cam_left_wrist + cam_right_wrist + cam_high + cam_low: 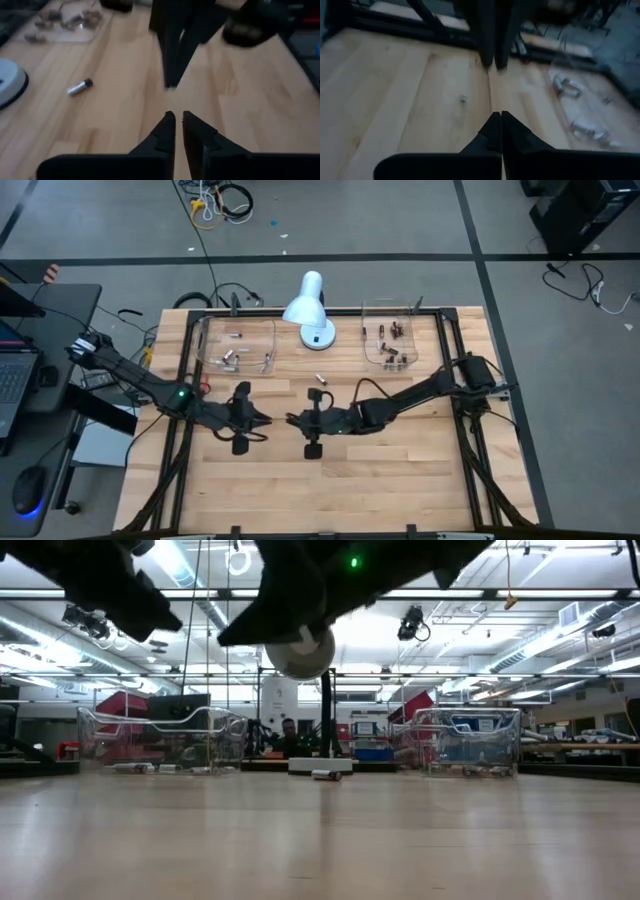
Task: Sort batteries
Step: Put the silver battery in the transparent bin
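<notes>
Centrally in the high view, the dark left gripper (pixel 262 418) and dark right gripper (pixel 293 419) face tip to tip over the pale wooden table (pixel 400 470), the left slightly open, the right pressed together on nothing. One silvery-grey cylindrical battery (pixel 321 376) lies loose above them; others fill the clear plastic trays at upper left (pixel 238 340) and upper right (pixel 390 330).

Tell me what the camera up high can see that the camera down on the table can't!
Only the high view shows both dark arms whole, the left gripper facing the right gripper mid-table, and batteries inside the two clear plastic trays. Only the low view shows the room's ceiling lights behind. Both show the white desk lamp and one loose silvery battery near it.
</notes>
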